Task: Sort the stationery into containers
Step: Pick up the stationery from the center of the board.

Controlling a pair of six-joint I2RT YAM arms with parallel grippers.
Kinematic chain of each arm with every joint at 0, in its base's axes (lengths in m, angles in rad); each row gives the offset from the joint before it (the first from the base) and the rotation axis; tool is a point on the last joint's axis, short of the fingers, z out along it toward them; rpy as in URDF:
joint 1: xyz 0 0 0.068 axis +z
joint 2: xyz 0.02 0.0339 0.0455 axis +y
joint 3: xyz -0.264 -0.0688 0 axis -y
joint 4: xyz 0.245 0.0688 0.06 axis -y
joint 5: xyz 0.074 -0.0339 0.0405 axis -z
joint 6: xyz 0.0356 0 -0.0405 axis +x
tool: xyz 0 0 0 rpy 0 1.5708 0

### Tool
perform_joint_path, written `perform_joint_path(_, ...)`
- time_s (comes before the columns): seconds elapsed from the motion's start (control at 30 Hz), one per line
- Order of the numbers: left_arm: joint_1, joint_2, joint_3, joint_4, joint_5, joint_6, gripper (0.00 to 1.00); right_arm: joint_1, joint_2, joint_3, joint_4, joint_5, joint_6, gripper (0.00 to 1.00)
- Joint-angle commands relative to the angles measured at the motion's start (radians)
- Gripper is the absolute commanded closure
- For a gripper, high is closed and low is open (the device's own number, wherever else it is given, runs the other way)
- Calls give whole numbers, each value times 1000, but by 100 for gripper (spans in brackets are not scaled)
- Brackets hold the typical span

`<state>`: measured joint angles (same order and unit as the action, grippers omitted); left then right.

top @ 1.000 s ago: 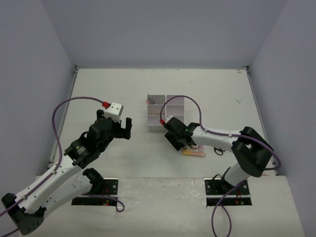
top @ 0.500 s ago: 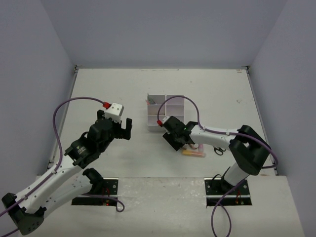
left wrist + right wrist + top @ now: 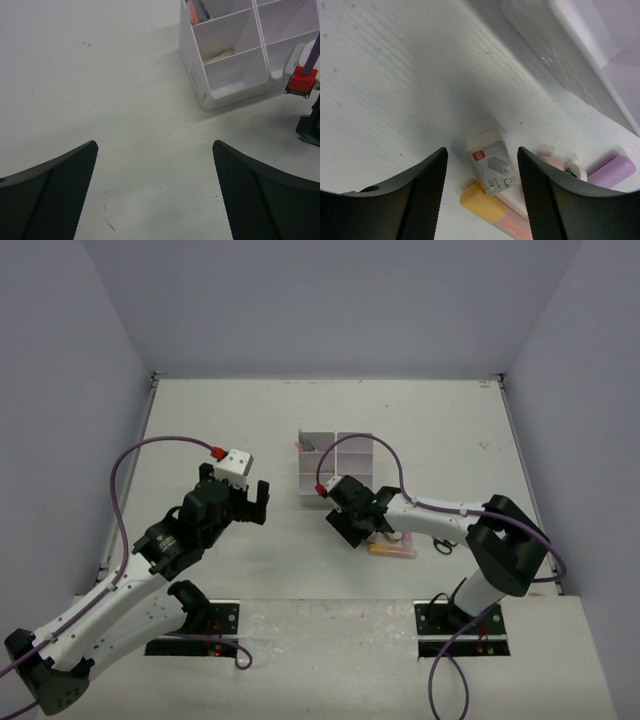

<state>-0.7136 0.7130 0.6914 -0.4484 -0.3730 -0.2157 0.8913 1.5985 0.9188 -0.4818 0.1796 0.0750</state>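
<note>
White table (image 3: 200,420), lavender-grey walls on 3 sides. Both arm bases are bolted at the bottom edge of the top view.

left gripper (image 3: 238,494) is left of centre in the top view, over bare table. Its jaws are spread wide with nothing between them.

right gripper (image 3: 481,152) is just right of centre in the top view, low over a small pile of stationery. Its jaws are apart and not clamped on anything.

Right wrist view:
- A grey staple box (image 3: 492,167) lies tilted on the table at bottom centre, in the gap between the 2 fingers (image 3: 420,200). Can't tell if it touches the right-hand one.
- An orange marker (image 3: 487,207) lies at the bottom edge, against the box.
- A pink eraser (image 3: 551,161) is just right of the box.
- A pink-purple marker (image 3: 612,169) is at the right edge.

organizer (image 3: 192,65) stands just beyond the right gripper, at centre in the top view, 2 columns by 3 rows.

Left wrist view, upper right:
- The far-left compartment holds orange and dark pens (image 3: 196,10).
- The middle-left compartment holds 1 tan item (image 3: 220,54), lying flat.

Right arm's purple cable (image 3: 375,440) arcs over the organizer's right column.
</note>
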Motion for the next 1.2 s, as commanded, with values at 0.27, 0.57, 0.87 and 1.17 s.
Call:
perform_joint_path(0.27, 5, 9, -6, 42, 16, 26, 0, -6, -11, 11, -16, 0, 3, 39)
perform_joint_path(0.57, 4, 3, -5, 42, 18, 27, 0, -14, 80, 29, -41, -66, -4, 40)
perform_joint_path(0.87, 5, -4, -7, 43, 19, 27, 0, -15, -2, 21, -16, -39, 13, 75)
perform_joint_path(1.17, 5, -4, -6, 42, 16, 27, 0, -14, -148, 9, 53, 1, 31, 87)
